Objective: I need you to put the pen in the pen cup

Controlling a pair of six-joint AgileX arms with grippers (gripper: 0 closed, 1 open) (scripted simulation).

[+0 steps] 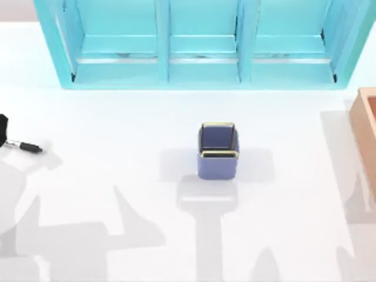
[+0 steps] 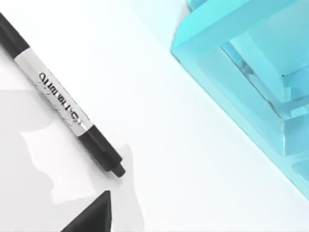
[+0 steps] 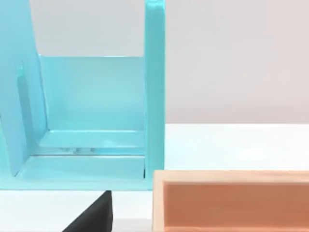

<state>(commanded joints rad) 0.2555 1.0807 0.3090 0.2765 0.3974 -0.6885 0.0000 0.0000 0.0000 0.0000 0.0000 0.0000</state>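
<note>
The pen [image 1: 23, 145] lies flat on the white table at the far left, silvery barrel toward the table's left edge and black cap pointing right. In the left wrist view the pen [image 2: 63, 99] runs diagonally with printed lettering on its barrel. A black part of my left gripper [image 1: 2, 126] sits just above the pen's barrel end at the left edge; a dark piece of my left gripper [image 2: 91, 217] hangs close to the pen's black tip, apart from it. The pen cup [image 1: 218, 150], blue-purple and square with a gold rim, stands upright mid-table.
A large turquoise shelf unit [image 1: 200, 47] spans the back of the table, seen also as the shelf [image 2: 241, 72] and shelf end [image 3: 91, 111]. An orange-brown box [image 1: 367, 126] stands at the right edge, where my right gripper [image 3: 91, 215] is parked beside the box [image 3: 231, 200].
</note>
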